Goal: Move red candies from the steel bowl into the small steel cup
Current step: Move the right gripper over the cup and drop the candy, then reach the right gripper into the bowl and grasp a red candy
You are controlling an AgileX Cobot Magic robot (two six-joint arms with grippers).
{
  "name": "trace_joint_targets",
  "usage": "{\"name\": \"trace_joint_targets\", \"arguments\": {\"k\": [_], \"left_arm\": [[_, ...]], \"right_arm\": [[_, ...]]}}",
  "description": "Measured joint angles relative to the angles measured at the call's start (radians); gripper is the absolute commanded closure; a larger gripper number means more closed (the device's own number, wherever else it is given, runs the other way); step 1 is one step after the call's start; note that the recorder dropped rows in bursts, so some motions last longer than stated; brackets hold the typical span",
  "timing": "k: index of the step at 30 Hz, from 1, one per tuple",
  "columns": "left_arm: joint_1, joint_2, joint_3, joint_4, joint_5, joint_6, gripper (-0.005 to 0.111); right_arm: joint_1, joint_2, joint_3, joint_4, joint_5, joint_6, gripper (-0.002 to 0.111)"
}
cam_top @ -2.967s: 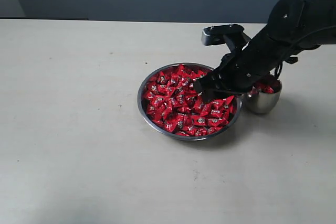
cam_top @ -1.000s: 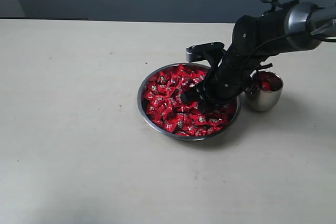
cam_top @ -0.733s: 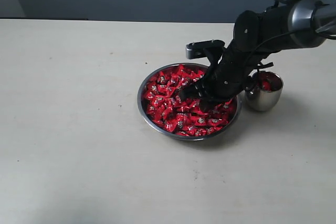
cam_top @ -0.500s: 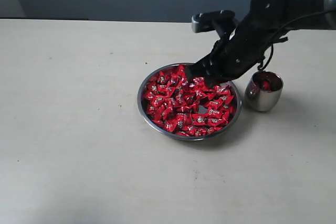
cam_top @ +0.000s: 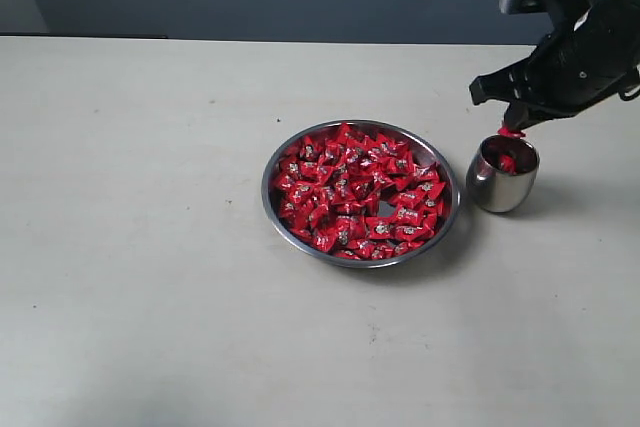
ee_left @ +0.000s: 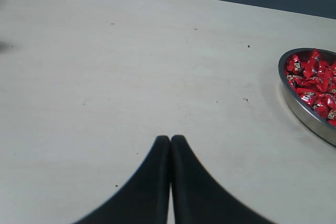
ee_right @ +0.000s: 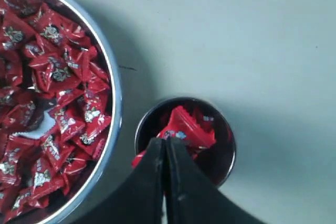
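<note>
While above the cup [cam_top: 500,187], red candy [cam_top: 511,132] between right fingers [ee_right: 149,182].

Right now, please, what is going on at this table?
The right gripper holds one red candy pinched in its closed jaws just above the small steel cup, which already has a few inside. The steel bowl beside it holds many red candies. The left gripper is shut over the bare table, away from the bowl.

Pale bench [cam_top: 150,247] below me, faintly speckled: steel bowl [cam_top: 265,192] stands mid-bench, small steel cup [cam_top: 497,195] just beside it toward my right, not touching.
</note>
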Motion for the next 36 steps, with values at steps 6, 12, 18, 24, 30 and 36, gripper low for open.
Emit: {"name": "trace_joint_targets", "arguments": {"k": [6,12,18,24,30,36], "left_arm": [[0.000,0.000,0.000,0.000,0.000,0.000,0.106],[0.000,0.000,0.000,0.000,0.000,0.000,0.106],[0.000,0.000,0.000,0.000,0.000,0.000,0.106],[0.000,0.000,0.000,0.000,0.000,0.000,0.106],[0.000,0.000,0.000,0.000,0.000,0.000,0.106],[0.000,0.000,0.000,0.000,0.000,0.000,0.106]], "right_arm": [[0.000,0.027,0.024,0.000,-0.018,-0.006,0.106],[0.000,0.050,0.024,0.000,-0.020,-0.018,0.066],[0.000,0.048,0.024,0.028,-0.020,-0.023,0.076],[0.048,0.027,0.024,0.169,-0.012,-0.112,0.082],[0.175,0.028,0.024,0.218,0.003,-0.179,0.082],[0.272,0.088,0.024,0.226,0.005,-0.190,0.064]]}}
